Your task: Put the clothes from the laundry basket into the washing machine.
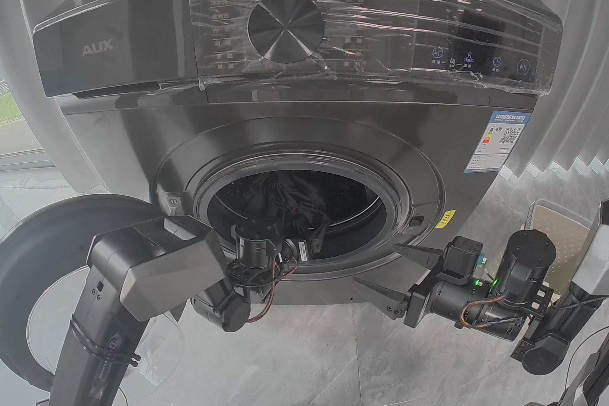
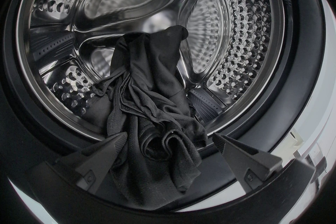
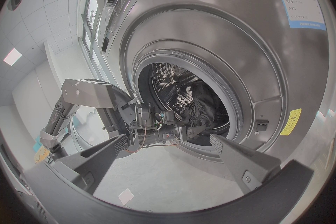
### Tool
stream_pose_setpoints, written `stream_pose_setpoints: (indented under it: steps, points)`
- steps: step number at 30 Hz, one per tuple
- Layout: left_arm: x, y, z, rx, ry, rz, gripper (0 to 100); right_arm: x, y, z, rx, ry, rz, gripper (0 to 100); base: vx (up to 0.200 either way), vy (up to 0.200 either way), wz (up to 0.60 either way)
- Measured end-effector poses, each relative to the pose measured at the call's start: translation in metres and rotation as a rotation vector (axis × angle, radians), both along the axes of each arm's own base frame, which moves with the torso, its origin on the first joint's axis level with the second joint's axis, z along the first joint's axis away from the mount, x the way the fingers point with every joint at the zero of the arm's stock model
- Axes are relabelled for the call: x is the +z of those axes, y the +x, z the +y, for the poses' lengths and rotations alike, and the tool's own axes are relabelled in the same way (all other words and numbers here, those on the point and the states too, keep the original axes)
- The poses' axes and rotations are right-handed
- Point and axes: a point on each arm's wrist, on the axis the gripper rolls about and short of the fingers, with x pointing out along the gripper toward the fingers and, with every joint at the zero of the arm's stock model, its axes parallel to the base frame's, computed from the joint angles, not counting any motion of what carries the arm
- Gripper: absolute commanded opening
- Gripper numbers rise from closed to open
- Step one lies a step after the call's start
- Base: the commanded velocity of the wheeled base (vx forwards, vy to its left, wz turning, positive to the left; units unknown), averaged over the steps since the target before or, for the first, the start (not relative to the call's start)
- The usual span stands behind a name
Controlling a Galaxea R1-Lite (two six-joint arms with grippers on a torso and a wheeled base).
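Your left tool sits at the mouth of the washing machine with its fingers spread wide, gripping nothing. The black garment lies between them. Its upper part rests in the drum and its lower folds hang out over the dark door seal, so it likely needs pushing deeper. Your right tool hovers open and empty beside the opening, leaving the way free.
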Motion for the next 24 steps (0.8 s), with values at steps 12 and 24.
stream_pose_setpoints:
  steps: [12, 24]
  points:
    - [-0.010, 0.004, -0.004, -0.004, 0.007, 0.014, 0, 0.001, 0.000, 0.001, 0.001, 0.002, -0.003, 100, 0.000, 0.000, 0.00]
    - [-0.010, 0.014, -0.010, -0.001, -0.012, -0.010, 0, 0.004, -0.001, 0.002, 0.011, 0.011, -0.014, 100, 0.000, 0.000, 0.00]
